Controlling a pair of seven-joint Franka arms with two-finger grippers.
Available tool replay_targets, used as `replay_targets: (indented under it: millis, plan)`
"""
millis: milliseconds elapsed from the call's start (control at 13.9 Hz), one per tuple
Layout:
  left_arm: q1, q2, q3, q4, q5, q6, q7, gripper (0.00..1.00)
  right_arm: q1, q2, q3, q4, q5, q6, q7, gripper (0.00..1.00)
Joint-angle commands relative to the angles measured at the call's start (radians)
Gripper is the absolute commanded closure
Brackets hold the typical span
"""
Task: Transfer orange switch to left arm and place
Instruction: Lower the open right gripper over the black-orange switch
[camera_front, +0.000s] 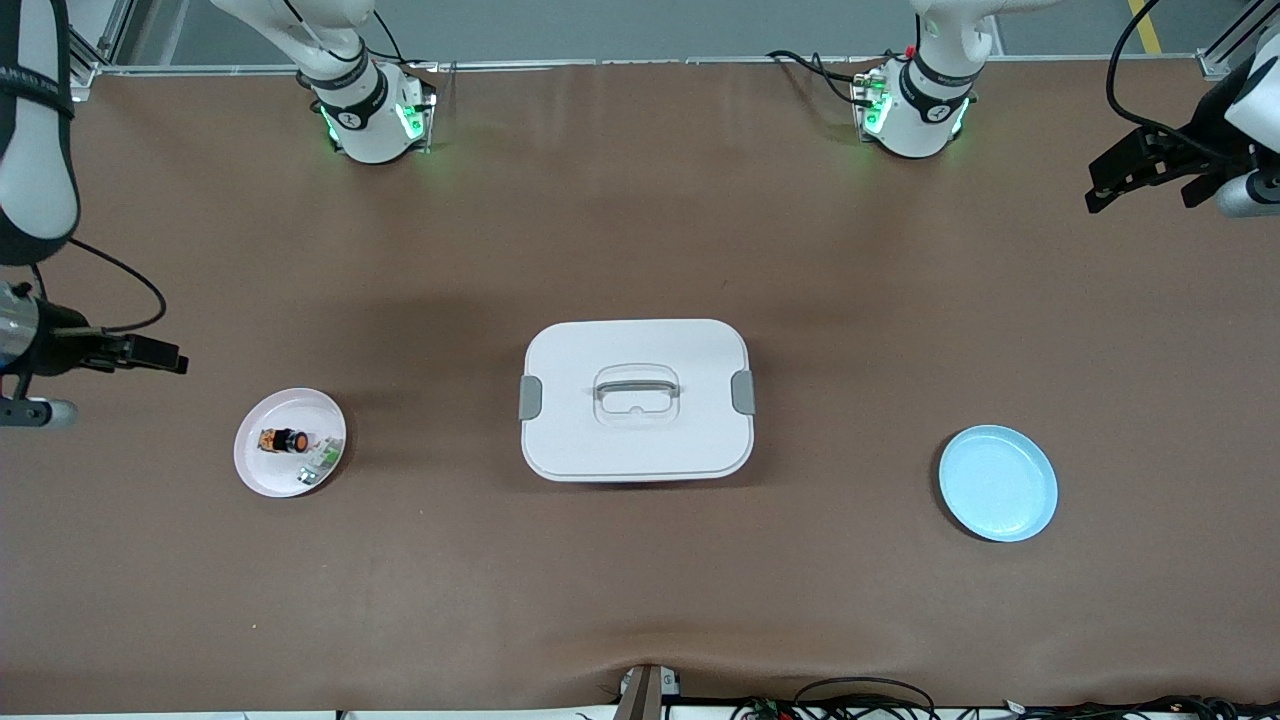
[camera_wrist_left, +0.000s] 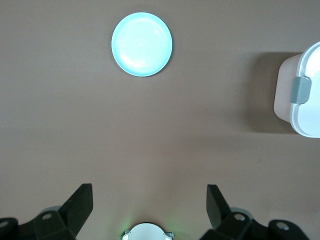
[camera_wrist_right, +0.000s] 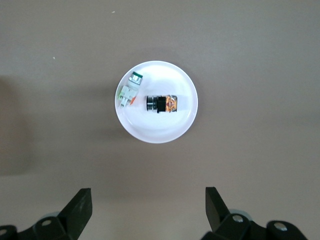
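The orange switch (camera_front: 283, 440) lies on its side on a pale pink plate (camera_front: 262, 478) toward the right arm's end of the table. In the right wrist view the switch (camera_wrist_right: 162, 103) lies in the middle of the plate (camera_wrist_right: 155, 132). My right gripper (camera_front: 150, 353) hangs open and empty above the table beside that plate; its open jaws show in the right wrist view (camera_wrist_right: 148, 196). My left gripper (camera_front: 1140, 178) hangs open and empty above the left arm's end of the table (camera_wrist_left: 149, 192). The white box (camera_front: 637, 398) stands mid-table between the plates.
A small green-and-white part (camera_front: 318, 462) lies on the pink plate beside the switch (camera_wrist_right: 129, 91). An empty light blue plate (camera_front: 997, 483) sits toward the left arm's end (camera_wrist_left: 142, 44). The box's edge with a grey clasp (camera_wrist_left: 301, 90) shows in the left wrist view.
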Motion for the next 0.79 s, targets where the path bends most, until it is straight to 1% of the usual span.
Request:
replay_targets:
  millis: [0, 287, 574, 718]
  plan:
    - [0.004, -0.021, -0.005, -0.003, 0.018, -0.001, 0.008, 0.0, 0.006, 0.07, 0.005, 0.024, -0.009, 0.055, 0.007, 0.0]
    - [0.004, -0.018, -0.006, -0.005, 0.018, 0.001, 0.007, 0.0, -0.002, 0.136, 0.004, 0.009, -0.011, 0.162, 0.011, 0.0]
    - [0.004, -0.016, -0.006, -0.003, 0.008, 0.008, 0.001, 0.0, -0.006, 0.155, 0.001, -0.118, -0.009, 0.398, 0.025, 0.0]
    - [0.007, -0.019, -0.005, -0.003, 0.008, 0.007, 0.001, 0.0, -0.008, 0.19, 0.001, -0.127, -0.011, 0.442, 0.047, 0.0]
